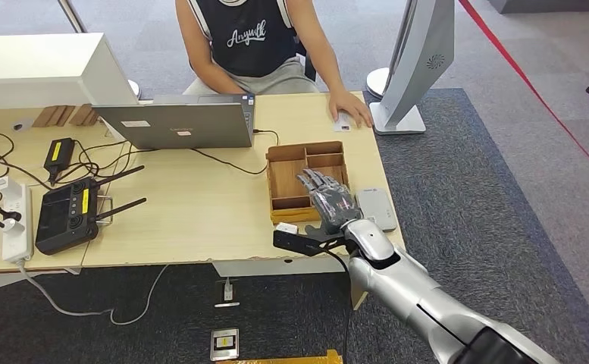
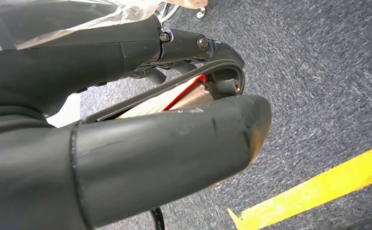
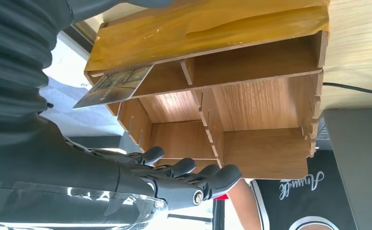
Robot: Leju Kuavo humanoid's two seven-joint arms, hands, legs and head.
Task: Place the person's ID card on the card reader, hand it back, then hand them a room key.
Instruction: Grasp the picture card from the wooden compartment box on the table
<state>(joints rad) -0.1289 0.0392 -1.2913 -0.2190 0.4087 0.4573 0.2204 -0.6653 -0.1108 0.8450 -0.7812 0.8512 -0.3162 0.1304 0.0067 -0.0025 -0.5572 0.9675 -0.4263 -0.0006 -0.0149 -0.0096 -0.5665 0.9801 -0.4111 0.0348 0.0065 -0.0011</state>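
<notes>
My right hand (image 1: pixel 327 203) hovers over the right side of the wooden compartment box (image 1: pixel 306 155), fingers (image 3: pixel 193 178) stretched out and apart, holding nothing. A printed card (image 3: pixel 114 86) leans out of the box's (image 3: pixel 251 143) narrow slot nearest my wrist; my fingers do not touch it. The grey card reader (image 1: pixel 377 208) lies flat just right of the hand. At the table's far edge a person's hand (image 1: pixel 352 105) rests on a small white card (image 1: pixel 342 122). My left hand (image 2: pixel 174 143) hangs over the carpet, thumb and fingers apart with nothing between them.
An open laptop (image 1: pixel 181 121) stands left of the box, its cable running to the box's corner. A black controller (image 1: pixel 67 216), a power strip (image 1: pixel 14 224) and tangled cables fill the table's left. A grey display stand (image 1: pixel 408 68) rises at the far right corner.
</notes>
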